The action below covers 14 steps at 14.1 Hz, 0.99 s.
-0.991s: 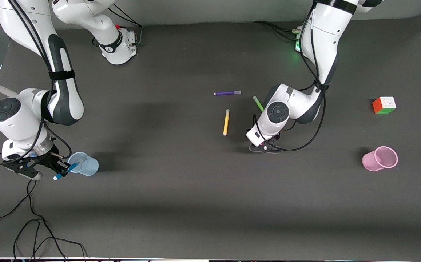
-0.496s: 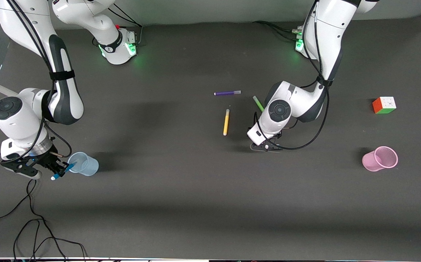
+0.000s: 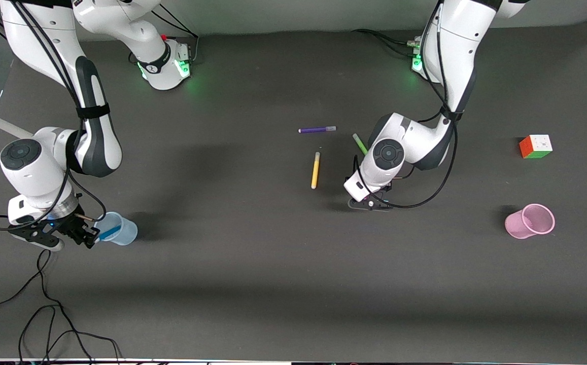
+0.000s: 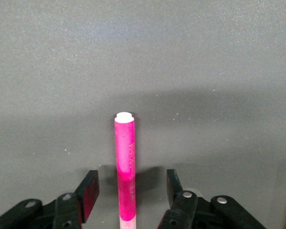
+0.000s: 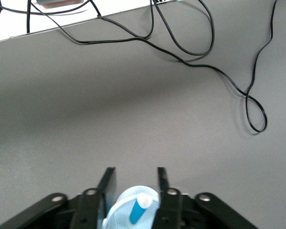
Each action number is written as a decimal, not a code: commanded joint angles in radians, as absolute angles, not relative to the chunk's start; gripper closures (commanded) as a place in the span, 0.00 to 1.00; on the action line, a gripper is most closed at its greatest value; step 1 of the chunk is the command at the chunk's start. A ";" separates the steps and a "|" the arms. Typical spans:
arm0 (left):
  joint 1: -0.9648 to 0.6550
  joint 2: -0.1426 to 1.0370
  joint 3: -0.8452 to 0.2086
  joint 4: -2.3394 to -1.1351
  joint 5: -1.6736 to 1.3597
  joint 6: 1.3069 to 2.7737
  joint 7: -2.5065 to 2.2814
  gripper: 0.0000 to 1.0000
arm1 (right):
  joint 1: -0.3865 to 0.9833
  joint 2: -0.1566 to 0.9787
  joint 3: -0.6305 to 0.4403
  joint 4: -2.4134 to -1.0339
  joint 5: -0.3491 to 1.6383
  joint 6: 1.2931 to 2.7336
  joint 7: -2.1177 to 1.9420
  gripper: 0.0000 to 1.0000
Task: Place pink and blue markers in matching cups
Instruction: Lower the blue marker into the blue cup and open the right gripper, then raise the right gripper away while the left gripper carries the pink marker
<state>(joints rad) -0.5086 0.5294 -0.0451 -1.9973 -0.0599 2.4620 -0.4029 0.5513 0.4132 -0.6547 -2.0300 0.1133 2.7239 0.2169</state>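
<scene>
The blue marker (image 3: 109,232) stands slanted inside the pale blue cup (image 3: 125,232) near the right arm's end of the table. My right gripper (image 3: 89,236) is open just over the cup's rim. In the right wrist view the cup (image 5: 118,213) and the marker (image 5: 138,210) show between the spread fingers of my right gripper (image 5: 135,171). My left gripper (image 3: 369,204) is low at the table's middle and open. Its fingers straddle the pink marker (image 4: 124,152), which lies flat on the table; they do not touch it. The front view hides that marker. The pink cup (image 3: 529,221) stands toward the left arm's end.
A yellow pen (image 3: 315,170), a purple pen (image 3: 317,130) and a green pen (image 3: 359,144) lie near the left gripper, farther from the front camera. A colour cube (image 3: 536,146) sits farther from the front camera than the pink cup. Black cables (image 3: 44,314) trail by the front edge.
My right gripper has let go of the blue marker, which has dropped into the pale blue cup. The right arm has shifted slightly. The left gripper has barely moved.
</scene>
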 commanded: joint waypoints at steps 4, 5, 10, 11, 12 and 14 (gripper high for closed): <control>-0.525 0.532 -0.034 -2.010 -0.054 2.464 -0.396 0.38 | 0.561 0.368 -0.664 -1.981 0.101 2.605 0.207 0.01; -0.525 0.537 -0.034 -2.010 -0.054 2.464 -0.396 0.38 | 0.560 0.361 -0.664 -1.929 0.101 2.511 0.204 0.01; -0.526 0.534 -0.032 -2.010 -0.038 2.465 -0.394 1.00 | 0.557 0.318 -0.667 -1.755 0.104 2.158 0.161 0.01; -0.526 0.534 -0.034 -2.010 -0.025 2.465 -0.394 1.00 | 0.555 0.313 -0.667 -1.712 0.109 2.069 0.153 0.01; -0.525 0.532 -0.034 -2.010 -0.022 2.465 -0.396 1.00 | 0.551 0.310 -0.669 -1.662 0.113 1.984 0.153 0.01; -0.509 0.508 -0.031 -2.003 -0.021 2.442 -0.396 1.00 | 0.546 0.298 -0.670 -1.582 0.118 1.843 0.143 0.01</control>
<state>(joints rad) -0.5094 0.5380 -0.0439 -2.0041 -0.0397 2.4641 -0.3983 0.5509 0.3080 -0.6654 -1.6602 0.1132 1.9614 0.1768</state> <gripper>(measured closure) 0.824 0.004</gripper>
